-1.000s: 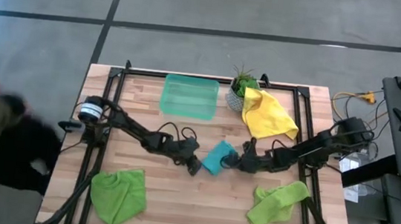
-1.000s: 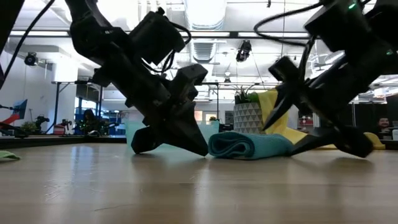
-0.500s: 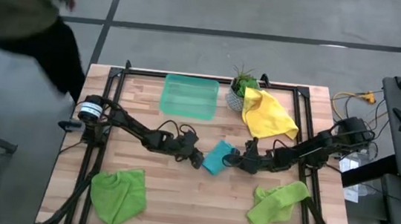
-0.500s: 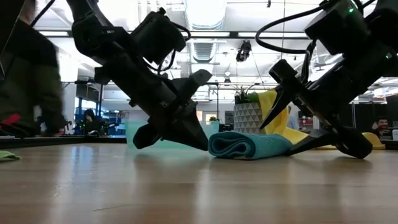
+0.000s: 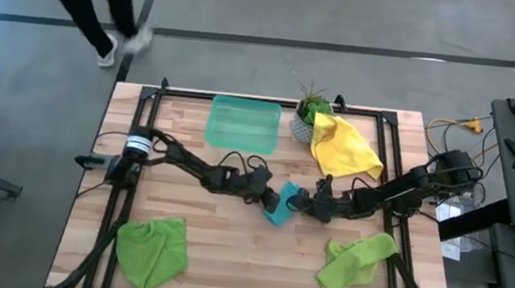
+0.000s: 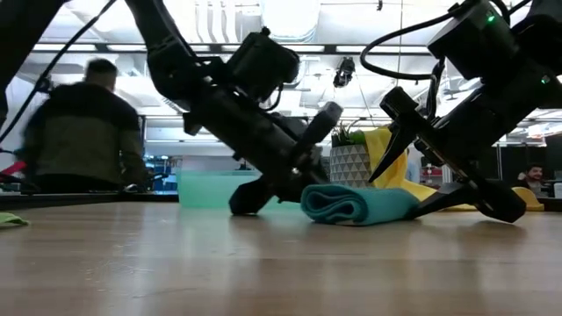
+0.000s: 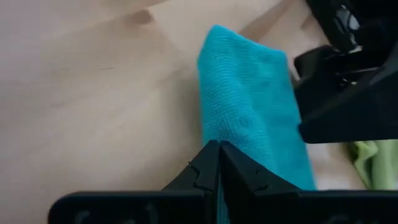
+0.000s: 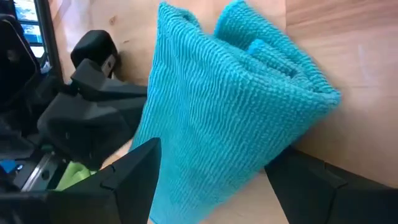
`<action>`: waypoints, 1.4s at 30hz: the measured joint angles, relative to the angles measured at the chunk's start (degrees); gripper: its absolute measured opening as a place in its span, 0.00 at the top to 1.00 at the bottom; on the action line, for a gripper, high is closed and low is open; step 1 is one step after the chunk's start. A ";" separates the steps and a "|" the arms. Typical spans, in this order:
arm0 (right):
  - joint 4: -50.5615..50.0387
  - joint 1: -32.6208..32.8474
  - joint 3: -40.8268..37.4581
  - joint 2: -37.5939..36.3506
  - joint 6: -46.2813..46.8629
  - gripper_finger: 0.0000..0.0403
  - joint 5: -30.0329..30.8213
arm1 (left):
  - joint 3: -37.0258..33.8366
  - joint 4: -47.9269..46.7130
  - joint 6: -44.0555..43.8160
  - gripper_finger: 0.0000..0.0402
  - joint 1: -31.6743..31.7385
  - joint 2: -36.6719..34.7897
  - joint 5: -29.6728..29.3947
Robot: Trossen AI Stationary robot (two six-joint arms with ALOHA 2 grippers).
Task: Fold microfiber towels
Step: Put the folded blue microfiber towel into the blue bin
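Teal towel [image 5: 280,202] at mid-table, already folded into a thick wad, pinned between both grippers. Left gripper [image 5: 268,199] pressed against one side, fingers [image 7: 219,171] brought together tip to tip with nothing between them, probably to hold the fold flat. Right gripper [image 5: 303,203] on the opposite side, fingers [image 8: 127,171] spread wide around the wad (likely readying to squeeze or tuck the layers). Nearer the front edge, two lime towels, one [image 5: 152,251] front left, one [image 5: 355,259] front right, both crumpled, well apart from the work. Farther back, yellow towel [image 5: 342,144] draped beside a potted plant [image 5: 309,114], then the green tray [image 5: 242,124]. Nothing blocking the grippers. Beyond the table, a person [image 6: 81,132] walking past.
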 joint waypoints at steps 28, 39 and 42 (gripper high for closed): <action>-10.28 -0.42 -0.46 -6.14 -11.39 0.39 1.95 | 1.49 -13.25 5.36 1.00 0.38 -6.46 4.23; -4.61 -3.30 -0.92 -4.52 -13.89 0.39 -1.16 | 1.53 -14.81 6.68 1.00 0.66 -10.17 -4.49; -4.69 -3.60 -0.94 -4.59 -14.02 0.39 -2.36 | 1.53 -12.09 8.13 1.00 0.57 -10.17 -3.59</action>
